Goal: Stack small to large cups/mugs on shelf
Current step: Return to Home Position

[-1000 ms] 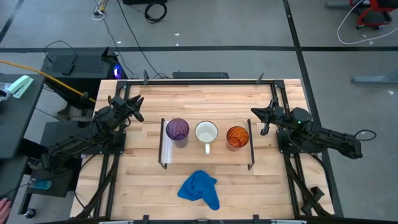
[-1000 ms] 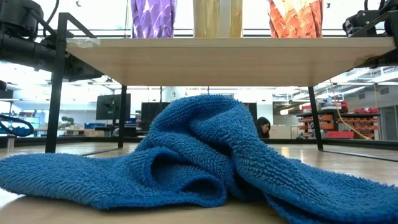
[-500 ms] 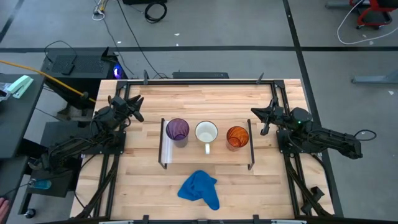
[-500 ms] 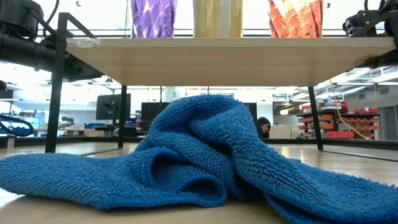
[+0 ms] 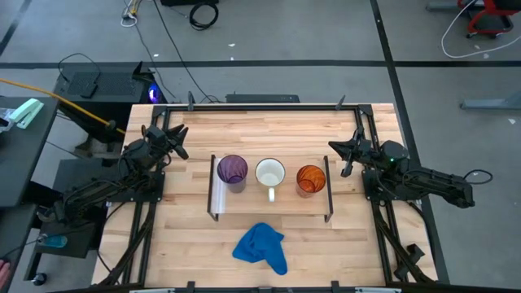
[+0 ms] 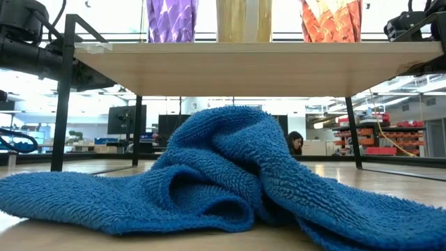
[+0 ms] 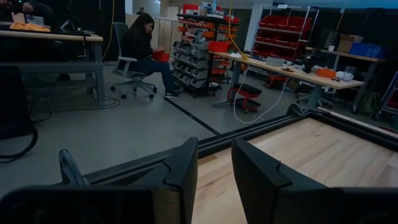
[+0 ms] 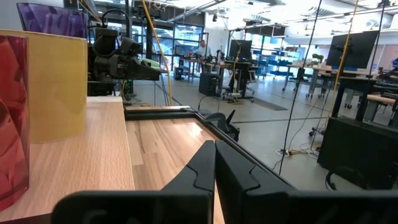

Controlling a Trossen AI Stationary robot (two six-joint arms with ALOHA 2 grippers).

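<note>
Left gripper narrowly parted, holding nothing, at the bench's left edge. Right gripper pressed closed, empty, opposite. Between them, lined along the shelf: purple cup, white mug, orange cup.

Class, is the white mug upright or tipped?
Upright: the white mug stands on the shelf, its round mouth facing up in the high view.

The shelf is a matt, pale wood board on thin black metal legs. The tabletop is light planked wood, smooth with a faint sheen. The blue cloth is rough looped terry. The purple cup and orange cup look translucent, glossy and faceted; the white mug is opaque and smooth.
</note>
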